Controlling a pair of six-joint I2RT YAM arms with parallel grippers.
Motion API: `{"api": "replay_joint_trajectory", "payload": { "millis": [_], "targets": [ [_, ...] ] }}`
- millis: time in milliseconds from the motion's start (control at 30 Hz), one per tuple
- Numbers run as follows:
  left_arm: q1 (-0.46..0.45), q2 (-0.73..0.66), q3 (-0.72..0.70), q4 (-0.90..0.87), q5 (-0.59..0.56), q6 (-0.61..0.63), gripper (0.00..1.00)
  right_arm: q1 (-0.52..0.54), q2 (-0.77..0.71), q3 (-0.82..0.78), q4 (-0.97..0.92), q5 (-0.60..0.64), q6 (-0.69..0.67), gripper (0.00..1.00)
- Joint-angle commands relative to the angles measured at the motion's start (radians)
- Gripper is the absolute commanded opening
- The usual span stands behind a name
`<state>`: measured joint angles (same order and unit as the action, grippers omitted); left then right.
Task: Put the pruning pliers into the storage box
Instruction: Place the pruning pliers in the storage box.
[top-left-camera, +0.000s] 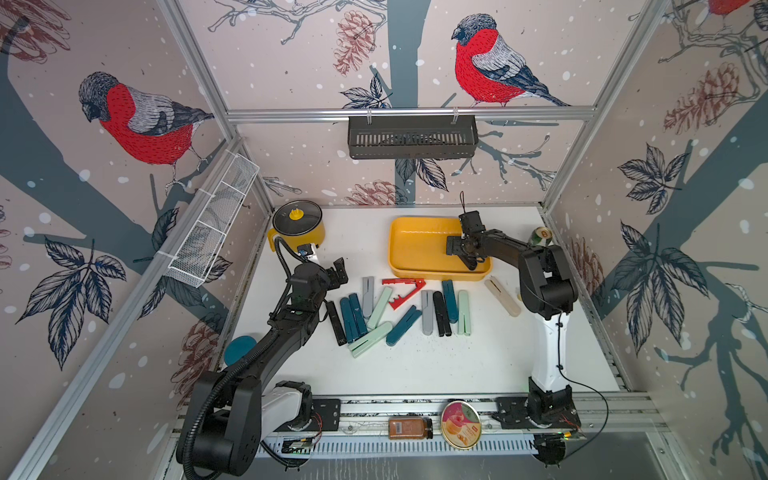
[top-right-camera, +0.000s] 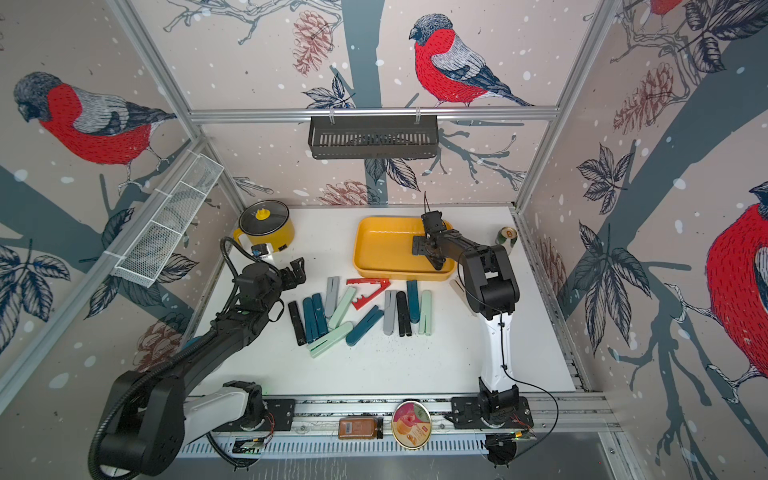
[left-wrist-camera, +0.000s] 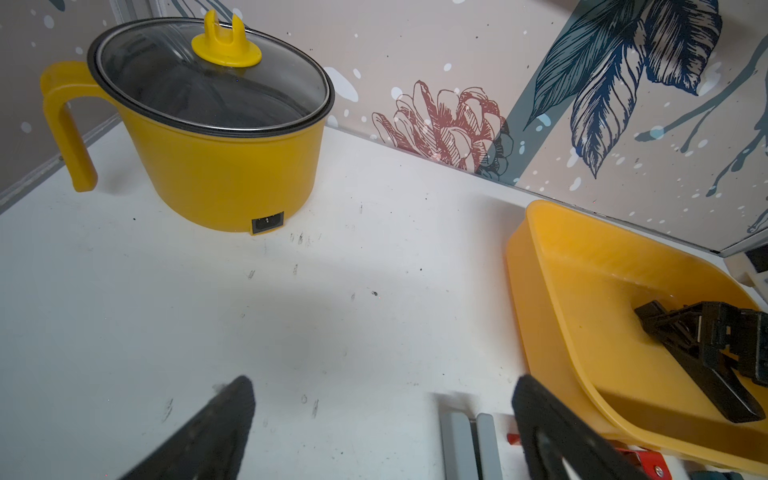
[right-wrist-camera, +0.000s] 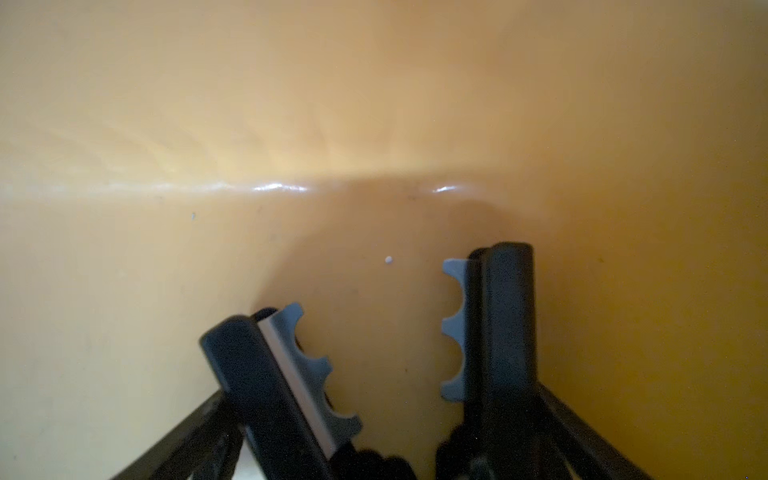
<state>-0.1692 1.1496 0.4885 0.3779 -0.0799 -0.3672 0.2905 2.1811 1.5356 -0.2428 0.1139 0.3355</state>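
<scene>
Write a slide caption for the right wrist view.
The right gripper's black fingers, spread in a toothed V, sit open and empty, low inside the yellow storage box.

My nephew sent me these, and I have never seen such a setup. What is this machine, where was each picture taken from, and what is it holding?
Two robot arms stand at a white table, each ending in a two-fingered gripper. Two pictures look down from overhead; two are shot from the wrists. Loose pruning pliers lie on the table, among them a red pair, plus a lidded yellow pot. The right gripper is inside the yellow tray, jaws wide, with nothing between them. The left gripper is open and empty.
</scene>
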Motion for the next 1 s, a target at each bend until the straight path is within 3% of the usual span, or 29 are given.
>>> {"api": "replay_joint_trajectory", "payload": {
  "millis": [0, 333, 400, 500, 633, 667, 967],
  "targets": [
    [0.001, -0.004, 0.003, 0.009, -0.011, 0.007, 0.97, -0.002, 0.015, 0.010, 0.003, -0.022, 0.005, 1.00],
    [0.001, 0.002, 0.012, 0.011, -0.011, 0.008, 0.97, 0.025, 0.086, 0.112, -0.049, -0.055, -0.048, 0.97],
    [0.001, 0.004, 0.012, 0.015, -0.010, 0.011, 0.97, 0.026, 0.100, 0.129, -0.066, -0.071, -0.052, 0.85],
    [0.001, 0.008, 0.012, 0.020, -0.010, 0.010, 0.97, 0.028, 0.103, 0.129, -0.070, -0.079, -0.042, 0.47],
    [0.002, 0.018, 0.014, 0.026, -0.002, 0.008, 0.97, 0.036, 0.085, 0.121, -0.079, -0.072, -0.028, 0.11],
    [0.001, 0.022, 0.014, 0.031, 0.001, 0.008, 0.97, 0.041, 0.075, 0.114, -0.076, -0.057, -0.016, 0.06],
    [-0.026, 0.101, 0.052, 0.106, 0.131, -0.069, 0.97, 0.049, 0.034, 0.071, -0.001, -0.101, 0.151, 0.02]
  ]
}}
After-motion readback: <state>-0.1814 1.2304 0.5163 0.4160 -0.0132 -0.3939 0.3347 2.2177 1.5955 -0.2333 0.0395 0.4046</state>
